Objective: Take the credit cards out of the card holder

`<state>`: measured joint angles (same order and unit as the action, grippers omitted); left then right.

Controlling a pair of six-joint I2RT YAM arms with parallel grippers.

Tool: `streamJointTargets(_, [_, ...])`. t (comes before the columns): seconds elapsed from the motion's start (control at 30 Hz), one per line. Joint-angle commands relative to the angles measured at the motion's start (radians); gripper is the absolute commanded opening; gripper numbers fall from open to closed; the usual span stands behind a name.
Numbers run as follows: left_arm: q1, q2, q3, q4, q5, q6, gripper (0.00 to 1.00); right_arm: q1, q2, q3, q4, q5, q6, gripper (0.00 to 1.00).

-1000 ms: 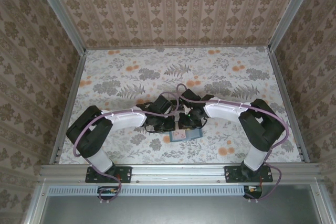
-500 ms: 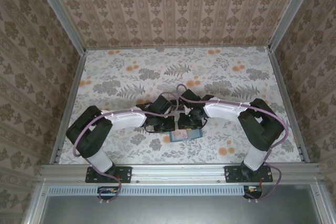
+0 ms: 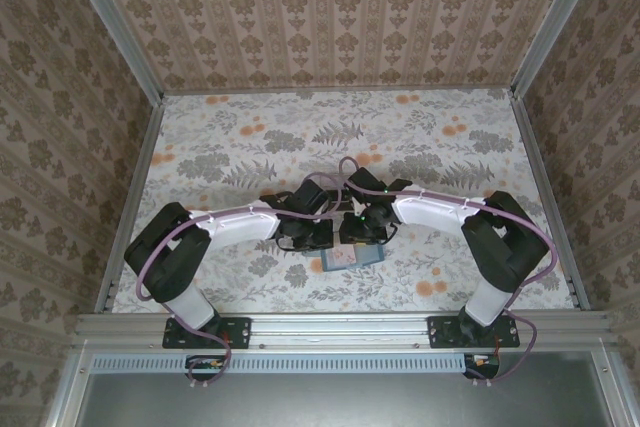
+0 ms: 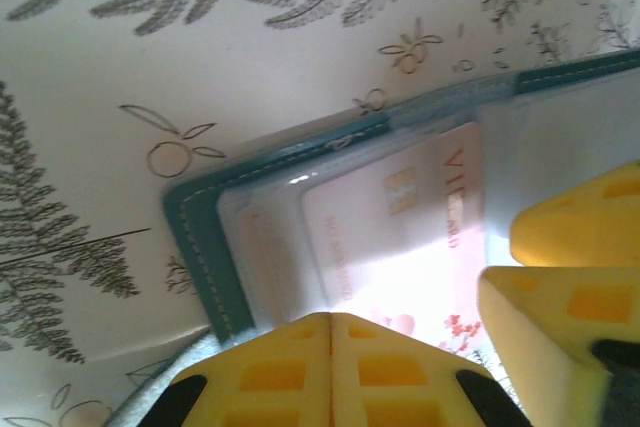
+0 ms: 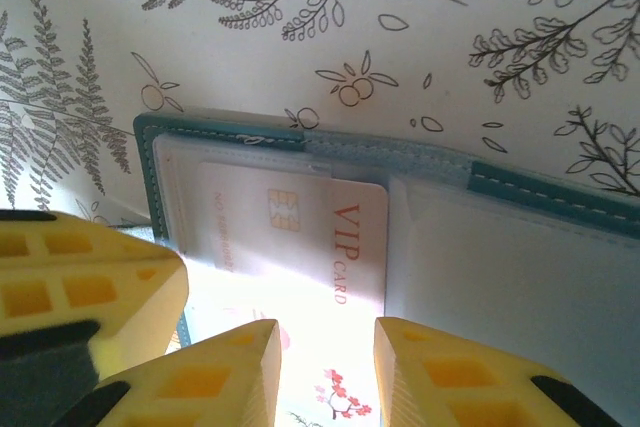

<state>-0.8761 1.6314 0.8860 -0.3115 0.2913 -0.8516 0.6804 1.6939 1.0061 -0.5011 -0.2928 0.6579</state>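
Observation:
The teal card holder [image 5: 470, 175] lies open on the floral table, with its near edge [image 3: 352, 258] showing below both wrists in the top view. A pinkish credit card [image 5: 300, 232] marked VIP, with a chip, sticks partly out of its clear left pocket; it is the same card [image 4: 400, 222] in the left wrist view. My right gripper [image 5: 325, 352] is open, both fingertips over the card's lower part. My left gripper [image 4: 331, 342] is shut, its tips together against the holder's left pocket, beside the right gripper's fingers [image 4: 575, 247]. I cannot make out any other cards.
Both wrists [image 3: 340, 227] crowd together over the holder near the table's front middle. The floral tabletop [image 3: 340, 137] stretches behind them to patterned walls. A metal rail [image 3: 340, 327] runs along the near edge.
The right arm has shifted slightly to the right and forward. Both grippers stay over the holder, which has not moved.

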Motion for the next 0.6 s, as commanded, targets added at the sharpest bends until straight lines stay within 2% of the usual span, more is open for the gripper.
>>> streamJointTargets(0.0, [-0.01,-0.006,0.03,-0.026,-0.003,0.018,0.09,-0.011,-0.002,-0.01,-0.029,-0.002,-0.013,0.33])
streamJointTargets(0.57, [-0.013,0.082,-0.018,-0.038,-0.004,0.025,0.09,-0.034,0.033,-0.084,0.099,-0.119,0.003,0.31])
